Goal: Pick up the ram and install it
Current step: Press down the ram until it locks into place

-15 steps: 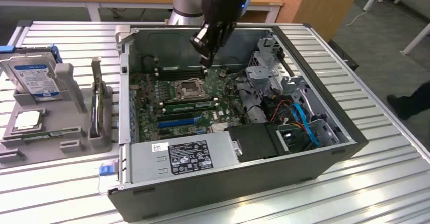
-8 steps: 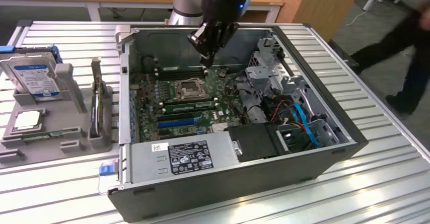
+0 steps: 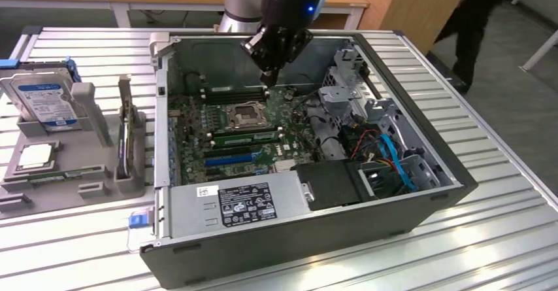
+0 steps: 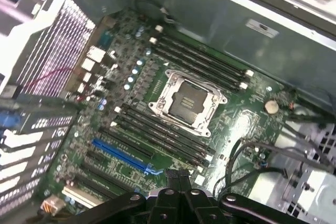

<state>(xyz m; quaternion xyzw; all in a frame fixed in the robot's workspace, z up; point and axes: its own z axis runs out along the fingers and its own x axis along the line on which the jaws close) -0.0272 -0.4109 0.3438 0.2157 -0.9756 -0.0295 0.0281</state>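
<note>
The ram [image 3: 65, 173], a thin green stick, lies flat in the grey holder [image 3: 87, 154] at the exterior view's left, outside the open computer case [image 3: 314, 239]. My gripper [image 3: 270, 80] hangs inside the case, over the motherboard's near memory slots and just in front of the processor socket [image 3: 247, 113]. In the wrist view its fingertips [image 4: 179, 176] are pressed together with nothing between them. That view also has the bare socket [image 4: 186, 100] with long black slots [image 4: 205, 61] on either side.
A blue-labelled hard drive [image 3: 48, 101] and a square silver chip [image 3: 36, 155] sit in the same holder. Power supply [image 3: 240, 203], drive cage and cables [image 3: 383, 154] crowd the case's near and right parts. A person [image 3: 475, 23] stands beyond the table's far right corner.
</note>
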